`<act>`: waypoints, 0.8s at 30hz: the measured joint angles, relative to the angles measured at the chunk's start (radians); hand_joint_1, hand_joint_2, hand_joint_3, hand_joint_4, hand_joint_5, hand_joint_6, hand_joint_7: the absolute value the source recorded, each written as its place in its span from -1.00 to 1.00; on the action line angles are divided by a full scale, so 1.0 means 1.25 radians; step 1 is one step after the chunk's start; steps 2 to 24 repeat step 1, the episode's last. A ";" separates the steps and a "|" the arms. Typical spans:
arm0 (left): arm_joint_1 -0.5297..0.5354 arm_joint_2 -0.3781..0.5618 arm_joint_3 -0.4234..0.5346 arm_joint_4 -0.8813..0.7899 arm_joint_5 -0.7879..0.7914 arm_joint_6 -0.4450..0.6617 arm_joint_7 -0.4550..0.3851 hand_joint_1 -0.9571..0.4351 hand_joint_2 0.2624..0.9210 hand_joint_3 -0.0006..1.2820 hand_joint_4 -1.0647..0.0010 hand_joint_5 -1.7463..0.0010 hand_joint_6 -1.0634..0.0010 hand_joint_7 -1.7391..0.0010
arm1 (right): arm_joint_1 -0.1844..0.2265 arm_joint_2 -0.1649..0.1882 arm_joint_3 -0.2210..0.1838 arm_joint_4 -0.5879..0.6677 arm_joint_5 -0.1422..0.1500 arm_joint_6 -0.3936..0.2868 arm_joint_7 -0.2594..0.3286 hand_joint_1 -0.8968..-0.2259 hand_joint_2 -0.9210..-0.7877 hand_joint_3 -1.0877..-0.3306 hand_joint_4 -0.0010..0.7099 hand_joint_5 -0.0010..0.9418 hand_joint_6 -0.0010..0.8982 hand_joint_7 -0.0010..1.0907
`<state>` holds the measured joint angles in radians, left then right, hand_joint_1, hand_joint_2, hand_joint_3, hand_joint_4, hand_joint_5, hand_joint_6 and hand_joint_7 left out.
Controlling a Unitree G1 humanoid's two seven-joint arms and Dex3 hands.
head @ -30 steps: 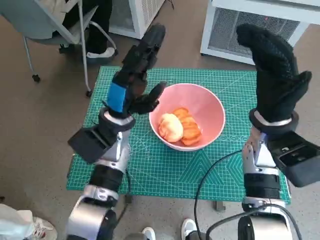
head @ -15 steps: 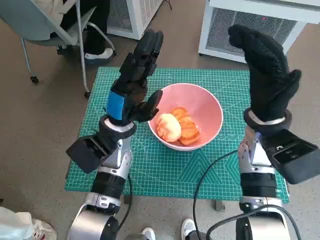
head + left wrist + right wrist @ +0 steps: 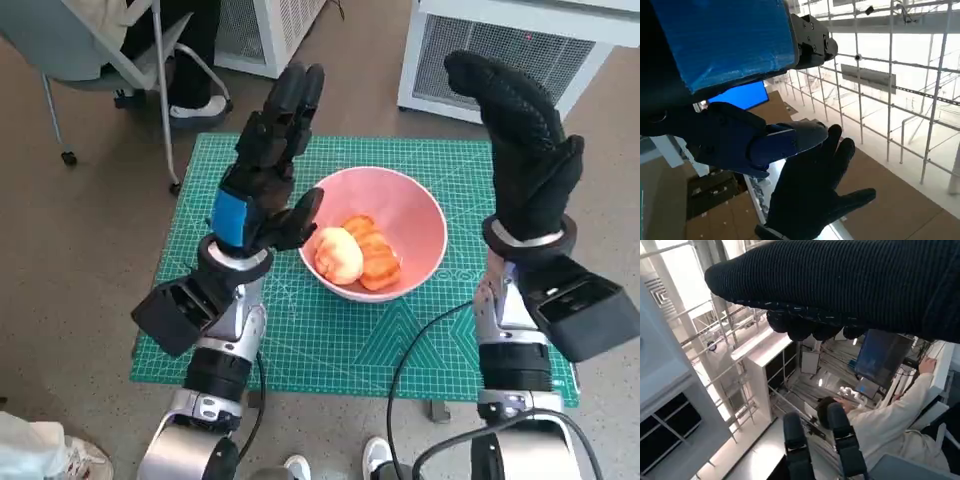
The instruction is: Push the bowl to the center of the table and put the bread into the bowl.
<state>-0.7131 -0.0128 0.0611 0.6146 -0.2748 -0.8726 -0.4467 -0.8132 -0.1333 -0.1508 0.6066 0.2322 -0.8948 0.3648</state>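
Note:
A pink bowl (image 3: 405,205) stands near the middle of the green cutting mat (image 3: 330,335), with pieces of bread (image 3: 355,255) inside it: a pale roll and orange-brown slices. My left hand (image 3: 262,170) is raised above the table just left of the bowl, fingers stretched upward, holding nothing. My right hand (image 3: 520,140) in its black glove is lifted high to the right of the bowl, fingers together and curled forward, empty. The left wrist view shows my own blue-taped left hand (image 3: 730,60) and, beyond it, the gloved right hand (image 3: 812,195) against a ceiling.
A chair (image 3: 110,50) with a person's legs stands at the back left. White cabinets (image 3: 520,40) stand behind the table. A black cable (image 3: 420,350) crosses the mat's front right. A person (image 3: 890,425) at a desk shows in the right wrist view.
Both hands have drifted a little to the left and stayed raised and empty. The bowl and bread have not moved.

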 measured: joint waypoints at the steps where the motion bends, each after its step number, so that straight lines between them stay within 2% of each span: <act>1: 0.000 0.000 0.000 0.000 0.001 -0.001 0.002 -0.46 1.00 -0.06 0.83 1.00 0.68 1.00 | 0.000 0.000 0.000 0.000 0.000 0.000 -0.001 -0.08 -1.00 -0.15 -0.21 -0.99 -0.80 -0.25; 24: 0.000 0.000 0.000 0.000 0.001 -0.001 0.002 -0.46 1.00 -0.06 0.83 1.00 0.68 1.00 | 0.000 0.000 0.000 0.000 0.000 0.000 -0.001 -0.08 -1.00 -0.15 -0.21 -0.99 -0.80 -0.25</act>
